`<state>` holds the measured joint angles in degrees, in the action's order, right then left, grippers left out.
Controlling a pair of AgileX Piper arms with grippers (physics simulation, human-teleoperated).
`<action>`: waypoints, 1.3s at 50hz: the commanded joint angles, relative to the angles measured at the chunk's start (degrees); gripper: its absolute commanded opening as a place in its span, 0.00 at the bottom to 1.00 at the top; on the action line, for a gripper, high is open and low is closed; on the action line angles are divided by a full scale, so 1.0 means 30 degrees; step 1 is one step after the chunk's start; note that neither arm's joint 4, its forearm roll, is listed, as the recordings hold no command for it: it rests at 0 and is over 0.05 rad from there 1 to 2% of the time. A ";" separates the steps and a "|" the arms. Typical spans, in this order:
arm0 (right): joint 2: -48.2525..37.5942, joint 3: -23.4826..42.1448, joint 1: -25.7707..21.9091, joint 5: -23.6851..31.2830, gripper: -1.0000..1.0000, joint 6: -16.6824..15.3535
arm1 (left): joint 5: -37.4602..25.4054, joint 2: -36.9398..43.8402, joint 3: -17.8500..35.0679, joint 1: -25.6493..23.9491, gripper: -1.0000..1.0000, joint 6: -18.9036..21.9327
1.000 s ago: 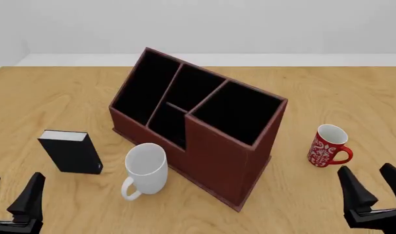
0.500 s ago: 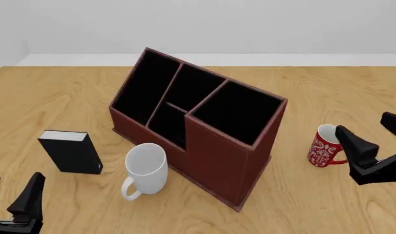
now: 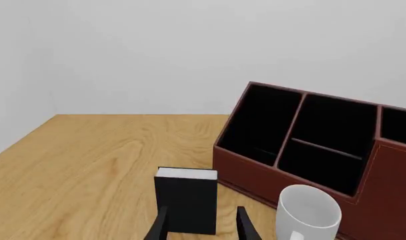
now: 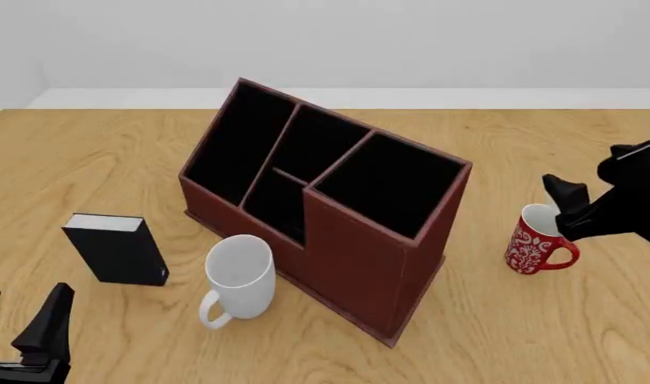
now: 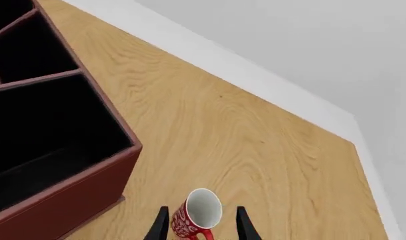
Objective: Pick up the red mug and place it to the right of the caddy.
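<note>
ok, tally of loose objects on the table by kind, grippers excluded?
Mugs: 2, small red floral mug with loop handle and larger plain white mug
Organisers: 1, dark red-brown slanted caddy with black-lined compartments
Boxes: 1, small black book-like box with white top
Total: 4

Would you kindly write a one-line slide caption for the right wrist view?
Open right gripper poised over the upright red mug beside the caddy.
</note>
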<state>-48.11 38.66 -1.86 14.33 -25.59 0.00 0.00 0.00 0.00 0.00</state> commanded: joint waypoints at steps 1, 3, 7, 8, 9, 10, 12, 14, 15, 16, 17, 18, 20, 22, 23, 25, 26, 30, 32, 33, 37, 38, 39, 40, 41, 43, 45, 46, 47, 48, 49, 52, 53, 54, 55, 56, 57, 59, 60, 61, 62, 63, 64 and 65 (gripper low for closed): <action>-0.2581 0.1067 0.1094 -0.0121 1.00 -0.1625 | 0.0000 0.0000 0.0000 0.0000 1.00 0.0000; -0.3041 0.0977 0.1237 -0.0335 1.00 -0.1998 | 0.0000 0.0000 0.0000 0.0000 1.00 0.0000; -0.3639 0.0918 0.1432 -0.0600 1.00 -0.2169 | 0.0000 0.0000 0.0000 0.0000 1.00 0.0000; -0.3717 0.0878 0.1446 -0.0608 1.00 -0.2232 | 0.0000 0.0000 0.0000 0.0000 1.00 0.0000; -0.3820 0.0721 0.1418 -0.0664 1.00 -0.2374 | 0.0000 0.0000 0.0000 0.0000 1.00 0.0000; -0.4041 0.0741 0.1541 -0.0725 1.00 -0.2406 | 0.0000 0.0000 0.0000 0.0000 1.00 0.0000; -0.4253 0.0641 0.1476 -0.0683 1.00 -0.2368 | 0.0000 0.0000 0.0000 0.0000 1.00 0.0000; -0.4439 0.0171 0.1416 -0.0980 1.00 -0.2701 | 0.0000 0.0000 0.0000 0.0000 1.00 0.0000; -0.4394 -0.0064 0.1255 -0.0967 1.00 -0.2806 | 0.0000 0.0000 0.0000 0.0000 1.00 0.0000; -0.4528 -0.0037 0.1421 -0.1138 1.00 -0.2799 | 0.0000 0.0000 0.0000 0.0000 1.00 0.0000; -0.4592 -0.0076 0.1371 -0.1137 1.00 -0.2822 | 0.0000 0.0000 0.0000 0.0000 1.00 0.0000; -0.4615 -0.0124 0.1351 -0.1156 1.00 -0.2878 | 0.0000 0.0000 0.0000 0.0000 1.00 0.0000; -0.4970 0.0078 0.1487 -0.1130 1.00 -0.2827 | 0.0000 0.0000 0.0000 0.0000 1.00 0.0000; -0.5095 0.0218 0.1506 -0.1083 1.00 -0.2761 | 0.0000 0.0000 0.0000 0.0000 1.00 0.0000; -0.5158 0.0242 0.1527 -0.1084 1.00 -0.2781 | 0.0000 0.0000 0.0000 0.0000 1.00 0.0000; -0.5429 0.0214 0.1641 -0.1237 1.00 -0.2937 | 0.0000 0.0000 0.0000 0.0000 1.00 0.0000; -0.5447 0.0211 0.1665 -0.1206 1.00 -0.3012 | 0.0000 0.0000 0.0000 0.0000 1.00 0.0000; -0.5694 0.0277 0.1720 -0.1157 1.00 -0.3069 | 0.0000 0.0000 0.0000 0.0000 1.00 0.0000; -0.6007 0.0219 0.1867 -0.1333 1.00 -0.3229 | 0.0000 0.0000 0.0000 0.0000 1.00 0.0000; -0.6008 0.0219 0.1867 -0.1334 1.00 -0.3229 | 0.0000 0.0000 0.0000 0.0000 1.00 0.0000; -0.6555 0.0050 0.2269 -0.1748 1.00 -0.3707 | 0.0000 0.0000 0.0000 0.0000 1.00 0.0000; -0.6555 0.0049 0.2269 -0.1750 1.00 -0.3708 | 0.0000 0.0000 0.0000 0.0000 1.00 0.0000; -0.6685 0.0164 0.2408 -0.1741 1.00 -0.3750 | 0.0000 0.0000 0.0000 0.0000 1.00 0.0000; -0.6802 0.0162 0.2493 -0.1747 1.00 -0.3823 | 0.0000 0.0000 0.0000 0.0000 1.00 0.0000; -0.7080 0.0136 0.2626 -0.1960 1.00 -0.3882 | 0.0000 0.0000 0.0000 0.0000 1.00 0.0000; -0.7230 -0.0044 0.2713 -0.2191 1.00 -0.4129 | 0.0000 0.0000 0.0000 0.0000 1.00 0.0000; -0.7610 0.0030 0.2953 -0.2361 1.00 -0.4339 | 0.0000 0.0000 0.0000 0.0000 1.00 0.0000; -0.7993 0.0314 0.3190 -0.2454 1.00 -0.4332 | 0.0000 0.0000 0.0000 0.0000 1.00 0.0000; -0.7998 0.0317 0.3191 -0.2455 1.00 -0.4332 | 0.0000 0.0000 0.0000 0.0000 1.00 0.0000; -0.8084 0.0312 0.3287 -0.2433 1.00 -0.4454 | 0.0000 0.0000 0.0000 0.0000 1.00 0.0000; -0.8139 0.0329 0.3343 -0.2421 1.00 -0.4449 | 0.0000 0.0000 0.0000 0.0000 1.00 0.0000; -0.8157 0.0007 0.3201 -0.2549 1.00 -0.4526 | 0.0000 0.0000 0.0000 0.0000 1.00 0.0000; -0.8107 -0.0117 0.3123 -0.2450 1.00 -0.4466 | 0.0000 0.0000 0.0000 0.0000 1.00 0.0000; -0.8105 -0.0118 0.3123 -0.2450 1.00 -0.4466 | 0.0000 0.0000 0.0000 0.0000 1.00 0.0000; -0.7995 -0.0416 0.2935 -0.2440 1.00 -0.4489 | 0.0000 0.0000 0.0000 0.0000 1.00 0.0000; -0.7880 -0.0654 0.2782 -0.2400 1.00 -0.4400 | 0.0000 0.0000 0.0000 0.0000 1.00 0.0000; -0.7878 -0.0657 0.2782 -0.2400 1.00 -0.4399 | 0.0000 0.0000 0.0000 0.0000 1.00 0.0000; -0.7851 -0.0849 0.2760 -0.2509 1.00 -0.4393 | 0.0000 0.0000 0.0000 0.0000 1.00 0.0000; -0.7850 -0.0850 0.2760 -0.2509 1.00 -0.4392 | 0.0000 0.0000 0.0000 0.0000 1.00 0.0000; -0.7944 -0.1167 0.2730 -0.2717 1.00 -0.4476 | 0.0000 0.0000 0.0000 0.0000 1.00 0.0000; -0.7997 -0.1339 0.2651 -0.2857 1.00 -0.4507 | 0.0000 0.0000 0.0000 0.0000 1.00 0.0000; -0.8096 -0.1315 0.2685 -0.2905 1.00 -0.4451 | 0.0000 0.0000 0.0000 0.0000 1.00 0.0000; -0.8098 -0.1314 0.2685 -0.2907 1.00 -0.4451 | 0.0000 0.0000 0.0000 0.0000 1.00 0.0000; -0.7851 -0.1490 0.2416 -0.2725 1.00 -0.4350 | 0.0000 0.0000 0.0000 0.0000 1.00 0.0000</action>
<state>-71.44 36.60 6.35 6.81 -38.57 0.00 0.00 0.00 0.00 0.00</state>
